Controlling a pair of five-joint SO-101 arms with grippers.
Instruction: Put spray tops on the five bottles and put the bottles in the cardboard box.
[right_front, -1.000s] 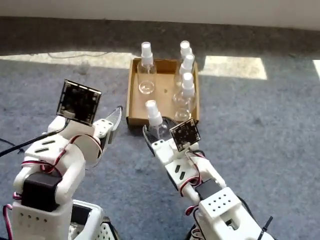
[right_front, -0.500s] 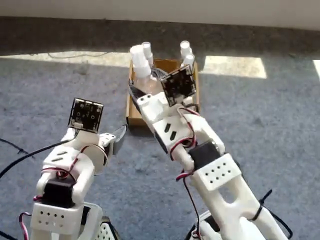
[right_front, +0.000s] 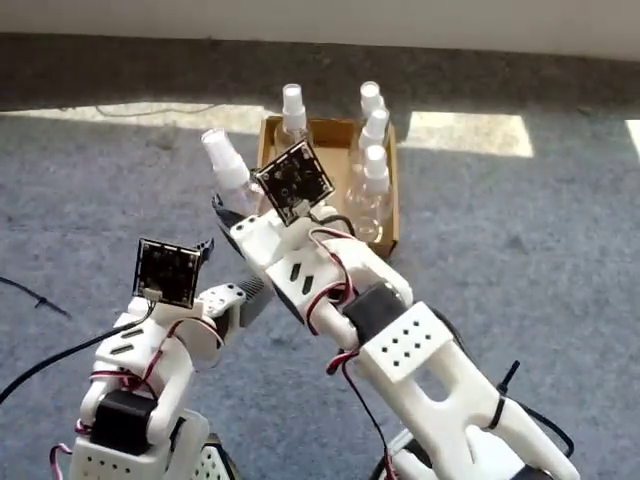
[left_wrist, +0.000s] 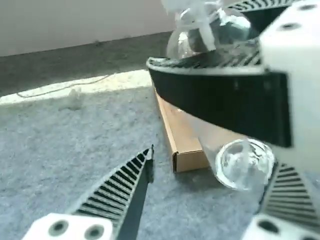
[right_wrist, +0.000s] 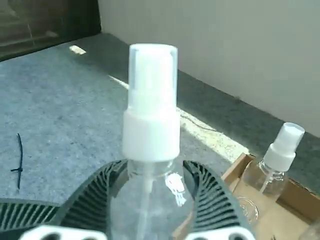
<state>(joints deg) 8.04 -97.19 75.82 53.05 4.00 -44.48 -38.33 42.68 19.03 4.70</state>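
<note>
Bottle (right_wrist: 151, 125) with spray top clenched in right gripper (right_wrist: 152, 180), aloft just left of cardboard box (right_front: 392, 215) holding four capped bottles (right_front: 372, 175); left gripper (left_wrist: 212, 170) released, nearer.

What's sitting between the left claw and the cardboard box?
The right gripper, shut on a capped bottle, hangs between the left gripper and the box, clearest in the left wrist view.
</note>
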